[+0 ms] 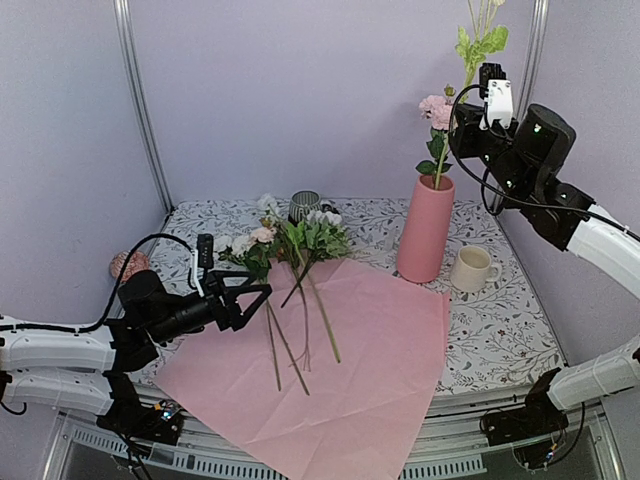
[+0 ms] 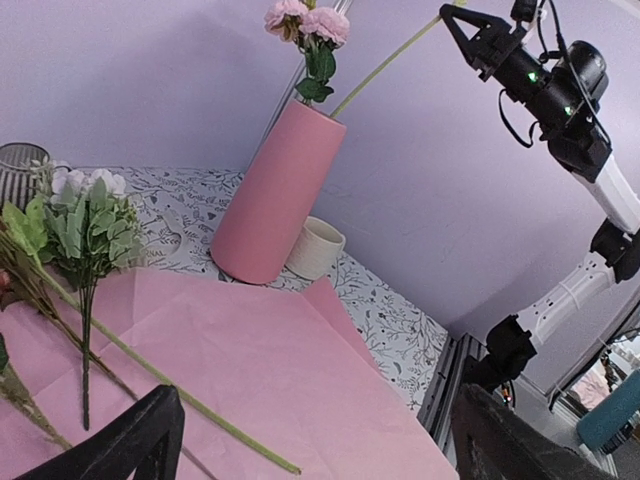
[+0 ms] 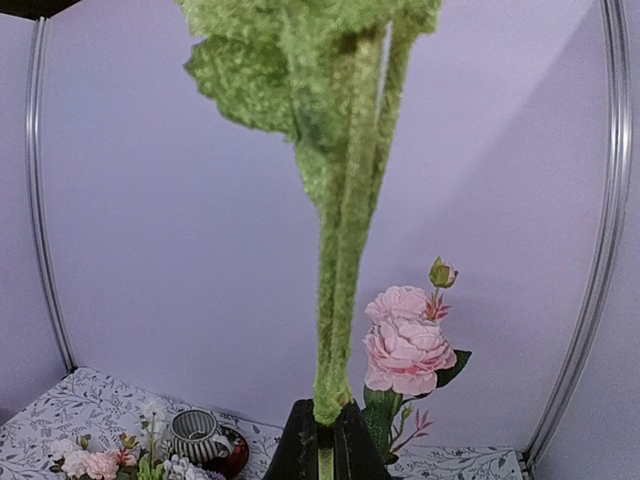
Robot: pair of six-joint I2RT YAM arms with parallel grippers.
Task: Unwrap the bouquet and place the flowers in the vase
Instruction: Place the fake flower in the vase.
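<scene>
Pinching a leafy stem (image 3: 340, 300) tight in my right pincer (image 3: 325, 430), its foot at the mouth of the vase (image 1: 425, 230), I reckon lowering and releasing comes next, while my left pincer (image 1: 250, 295) gapes empty near the flowers (image 1: 290, 245).

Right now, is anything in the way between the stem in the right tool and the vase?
Nothing visible blocks it. The right tool grips the green stem high above the vase, and the stem's lower end reaches the vase mouth, beside the pink roses standing there.
</scene>
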